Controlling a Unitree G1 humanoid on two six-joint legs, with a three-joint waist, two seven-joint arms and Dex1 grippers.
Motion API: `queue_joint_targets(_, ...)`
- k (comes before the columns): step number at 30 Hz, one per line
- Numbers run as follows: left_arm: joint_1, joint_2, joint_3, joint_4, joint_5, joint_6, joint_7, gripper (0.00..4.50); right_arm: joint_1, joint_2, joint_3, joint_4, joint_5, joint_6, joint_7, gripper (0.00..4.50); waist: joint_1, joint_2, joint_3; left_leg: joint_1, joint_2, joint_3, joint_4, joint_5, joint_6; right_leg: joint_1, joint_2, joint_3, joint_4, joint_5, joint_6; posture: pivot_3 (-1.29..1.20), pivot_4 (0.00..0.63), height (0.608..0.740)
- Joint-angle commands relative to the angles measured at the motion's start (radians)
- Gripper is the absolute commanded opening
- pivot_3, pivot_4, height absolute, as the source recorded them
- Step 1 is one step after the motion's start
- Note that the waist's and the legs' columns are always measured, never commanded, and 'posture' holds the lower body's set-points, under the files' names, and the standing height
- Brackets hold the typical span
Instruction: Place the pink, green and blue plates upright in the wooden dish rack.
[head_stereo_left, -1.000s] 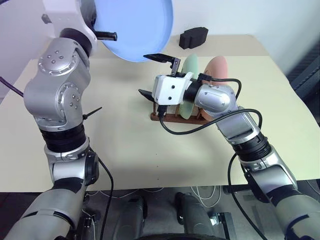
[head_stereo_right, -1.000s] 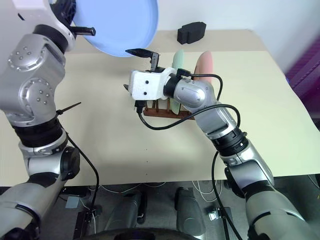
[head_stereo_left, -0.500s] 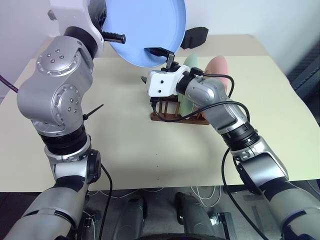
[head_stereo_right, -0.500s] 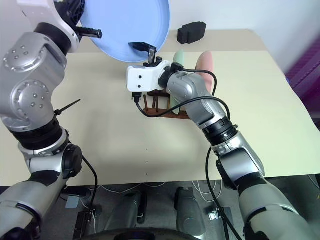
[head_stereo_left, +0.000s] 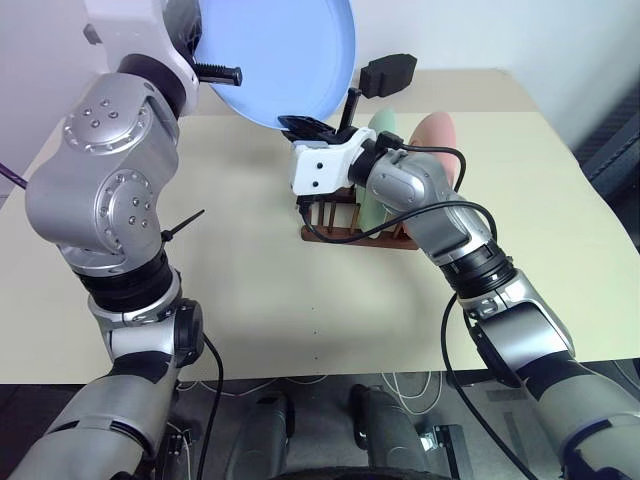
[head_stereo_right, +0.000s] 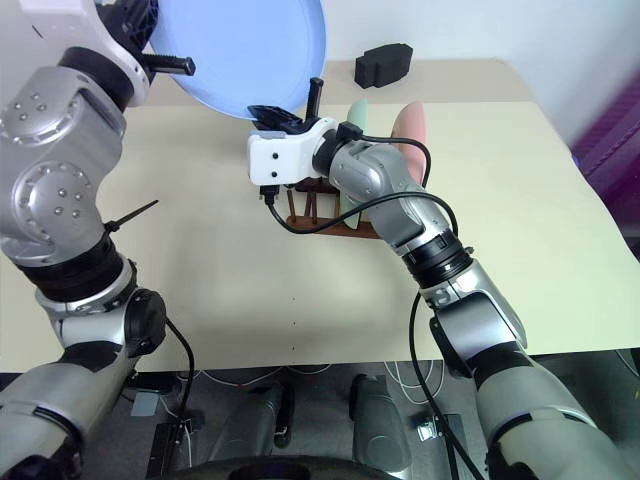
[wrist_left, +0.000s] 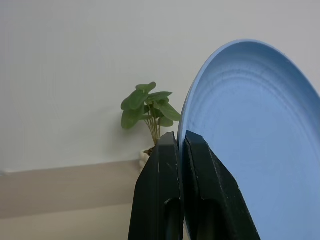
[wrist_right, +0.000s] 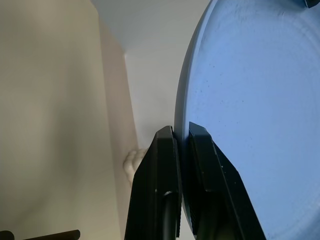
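Observation:
The light blue plate (head_stereo_left: 275, 50) is held high over the back left of the table, tilted. My left gripper (wrist_left: 177, 136) is shut on its rim. My right gripper (wrist_right: 181, 131) is shut on the plate's lower rim (head_stereo_left: 305, 124), just above the rack. The wooden dish rack (head_stereo_left: 345, 236) sits mid-table. The green plate (head_stereo_left: 380, 128) and the pink plate (head_stereo_left: 437, 133) stand upright in it, side by side. My right forearm crosses in front of both plates and hides parts of them.
A black block (head_stereo_left: 388, 73) lies at the table's back edge behind the rack. A small potted plant (wrist_left: 148, 107) stands against the far wall. The beige table (head_stereo_left: 250, 290) spreads in front of the rack.
My right gripper, open a second ago beside the rack, moved a short way to the blue plate's lower rim and closed on it. The left gripper kept its hold.

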Motion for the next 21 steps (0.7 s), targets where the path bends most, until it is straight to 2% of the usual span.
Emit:
queue_joint_targets(1, -0.017, -0.051, 0.064, -0.030, -0.050, -0.053, -0.006, 0.90, -0.019, -0.006, -0.026, -0.033, -0.026, -0.013, -0.033, 0.00, 0.001, 0.000, 0.000, 0.000, 0.000, 0.000, 0.000, 0.000, 0.000, 0.000, 0.000, 0.000, 0.000, 0.000, 0.000, 0.00, 0.150, 0.735)
queue_joint_targets(8, -0.051, -0.104, 0.145, -0.019, -0.092, -0.130, 0.029, 4.35, -0.017, -0.010, -0.033, -0.035, -0.045, -0.019, -0.045, 0.00, -0.002, 0.000, 0.000, 0.000, 0.000, 0.000, 0.000, 0.000, 0.000, 0.000, 0.000, 0.000, 0.000, 0.000, 0.000, 0.00, 0.150, 0.735)
queue_joint_targets(9, -0.060, -0.108, 0.161, -0.013, -0.093, -0.148, 0.044, 4.47, -0.018, -0.011, -0.033, -0.035, -0.046, -0.023, -0.048, 0.00, -0.001, 0.000, 0.000, 0.000, 0.000, 0.000, 0.000, 0.000, 0.000, 0.000, 0.000, 0.000, 0.000, 0.000, 0.000, 0.00, 0.150, 0.735)
queue_joint_targets(13, -0.088, -0.093, 0.233, 0.022, -0.069, -0.231, 0.123, 4.47, -0.025, -0.010, -0.037, -0.032, -0.044, -0.038, -0.061, 0.00, 0.000, 0.000, 0.000, 0.000, 0.000, 0.000, 0.000, 0.000, 0.000, 0.000, 0.000, 0.000, 0.000, 0.000, 0.000, 0.00, 0.150, 0.735)
queue_joint_targets(18, -0.039, 0.040, 0.282, 0.074, -0.037, -0.303, 0.114, 4.47, -0.048, -0.007, -0.076, -0.030, -0.009, -0.053, -0.081, 0.00, -0.003, 0.000, 0.000, 0.000, 0.000, 0.000, 0.000, 0.000, 0.000, -0.001, 0.000, 0.000, 0.001, 0.000, 0.000, 0.00, 0.150, 0.735)
queue_joint_targets(21, 0.049, 0.158, 0.252, 0.100, -0.001, -0.299, 0.053, 4.47, -0.051, 0.002, -0.116, -0.040, 0.057, -0.068, -0.070, 0.00, -0.003, 0.000, 0.000, 0.000, 0.000, 0.000, 0.000, 0.000, 0.000, -0.001, 0.000, 0.000, 0.001, 0.000, 0.000, 0.00, 0.150, 0.735)
